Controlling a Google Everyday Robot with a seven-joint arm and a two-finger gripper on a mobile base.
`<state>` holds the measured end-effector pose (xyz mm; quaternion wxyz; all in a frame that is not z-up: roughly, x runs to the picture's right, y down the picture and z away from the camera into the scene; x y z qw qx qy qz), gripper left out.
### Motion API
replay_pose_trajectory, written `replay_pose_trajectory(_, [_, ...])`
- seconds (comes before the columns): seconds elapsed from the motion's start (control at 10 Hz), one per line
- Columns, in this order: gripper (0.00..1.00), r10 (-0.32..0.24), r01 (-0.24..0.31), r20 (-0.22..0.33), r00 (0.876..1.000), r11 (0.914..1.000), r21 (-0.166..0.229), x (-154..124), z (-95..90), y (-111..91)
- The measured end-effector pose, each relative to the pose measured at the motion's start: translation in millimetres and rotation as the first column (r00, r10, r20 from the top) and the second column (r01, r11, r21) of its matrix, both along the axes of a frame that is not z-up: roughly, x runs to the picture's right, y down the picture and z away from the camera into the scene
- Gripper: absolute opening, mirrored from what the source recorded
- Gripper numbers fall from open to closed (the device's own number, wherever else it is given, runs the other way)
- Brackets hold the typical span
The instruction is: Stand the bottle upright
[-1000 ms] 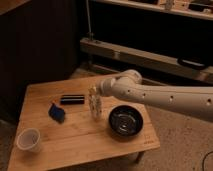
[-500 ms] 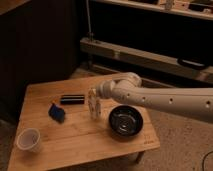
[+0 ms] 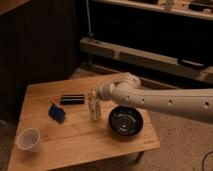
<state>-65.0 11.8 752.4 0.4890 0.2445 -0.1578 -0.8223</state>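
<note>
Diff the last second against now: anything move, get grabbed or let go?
Only a slight change. The gripper is at the upper part of the bottle, which stands upright on the table, just as a second ago; the arm has moved down a little. The black bowl, white cup, blue object and black bar lie where they were.

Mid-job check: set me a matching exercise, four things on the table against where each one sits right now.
Things: 1 bottle; 2 black bowl; 3 paper cup; 4 blue object.
Places: A front left corner of the table; B upright mid-table, with the gripper at its top; C close in front of the black bar; D near the table's right edge.
Pairs: 1-B, 2-D, 3-A, 4-C.
</note>
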Motion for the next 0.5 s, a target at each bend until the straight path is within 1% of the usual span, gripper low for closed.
replay_pose_trajectory(0.5, [0.37,-0.003,0.002,0.000,1.000,0.9999,-0.011,-0.7,2.6,7.6])
